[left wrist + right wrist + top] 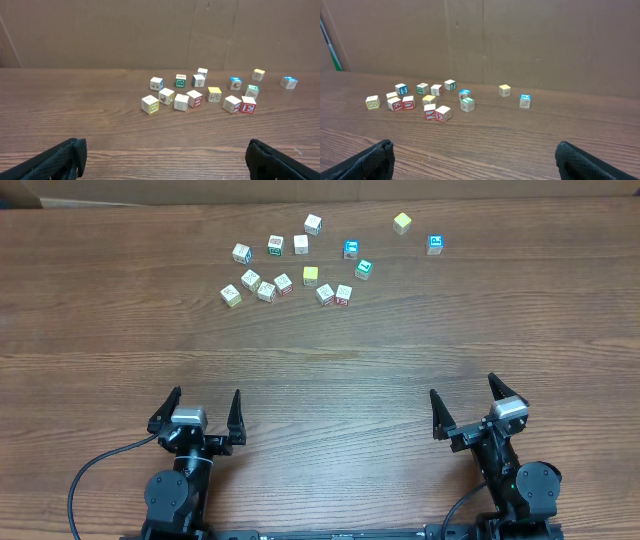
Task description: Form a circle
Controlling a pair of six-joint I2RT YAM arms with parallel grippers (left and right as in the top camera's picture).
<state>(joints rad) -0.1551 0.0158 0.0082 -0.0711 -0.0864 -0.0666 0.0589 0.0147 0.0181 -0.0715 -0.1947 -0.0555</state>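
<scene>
Our left claw (203, 398) and right claw (463, 388) hung spread and empty; we judged circling the far-edge cubes (311, 275) unstarted, needing a first reach.

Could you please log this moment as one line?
blocks: scattered, no circle | left fingers: open, empty | right fingers: open, empty

Among the small cubes (214, 94) in the left wrist view, a red-marked cube (248, 106) at about 4 o'clock shows a red letter E. A green-marked cube (180, 81) at about 10 o'clock shows a B. The marks on the other cubes are too small to read.
</scene>
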